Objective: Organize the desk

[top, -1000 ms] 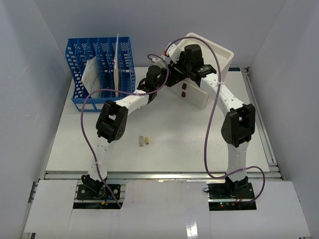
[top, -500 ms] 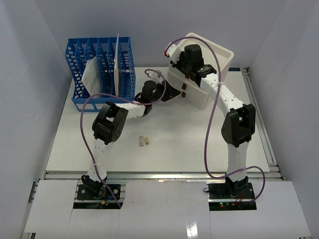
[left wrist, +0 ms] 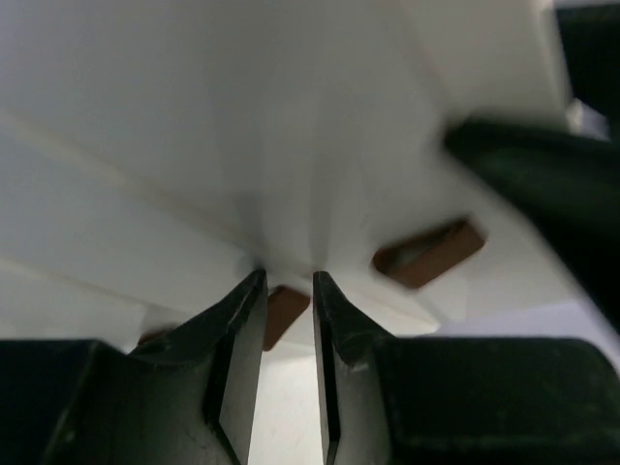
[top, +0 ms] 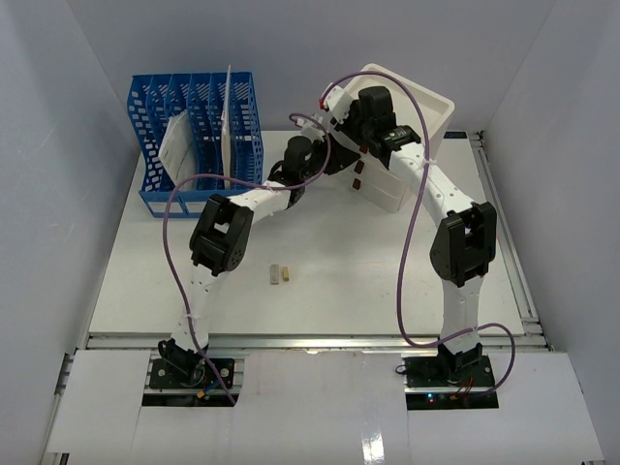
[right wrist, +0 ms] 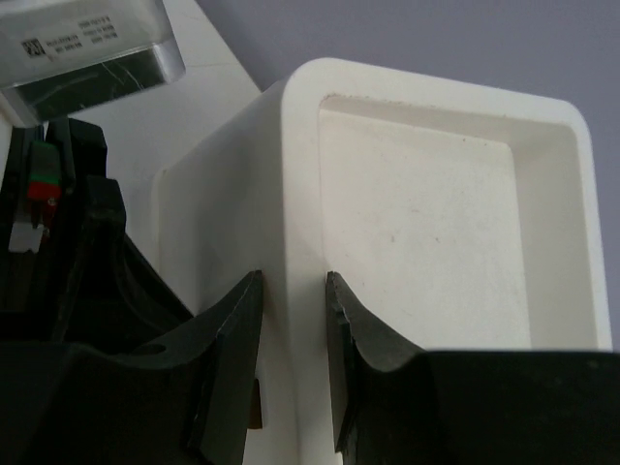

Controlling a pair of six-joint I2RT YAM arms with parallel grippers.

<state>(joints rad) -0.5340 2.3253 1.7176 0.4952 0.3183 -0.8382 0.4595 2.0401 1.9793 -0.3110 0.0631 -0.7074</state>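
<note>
The desk [top: 339,281] is the white tabletop. A white stacked drawer box [top: 426,111] stands at its back right, with its lower drawers shut. My right gripper [top: 349,111] is shut on the left rim [right wrist: 300,194] of the box's top tray [right wrist: 417,213], one finger on each side [right wrist: 294,281]. My left gripper [top: 334,160] is nearly closed with nothing between the fingers [left wrist: 288,281]. Its tips touch a white drawer front [left wrist: 242,145] beside a brown handle [left wrist: 283,312]. A second brown handle [left wrist: 429,255] lies to the right.
A blue slotted file rack [top: 194,136] holding papers stands at the back left. Two small tan pieces [top: 280,275] lie on the desk in front of the left arm. A metal rail [top: 310,341] runs along the near edge. My left arm [right wrist: 77,271] crowds the right wrist view.
My left gripper drew back from the drawer box, then returned against the drawer front. The drawers still look shut. My right gripper stayed on the tray rim.
</note>
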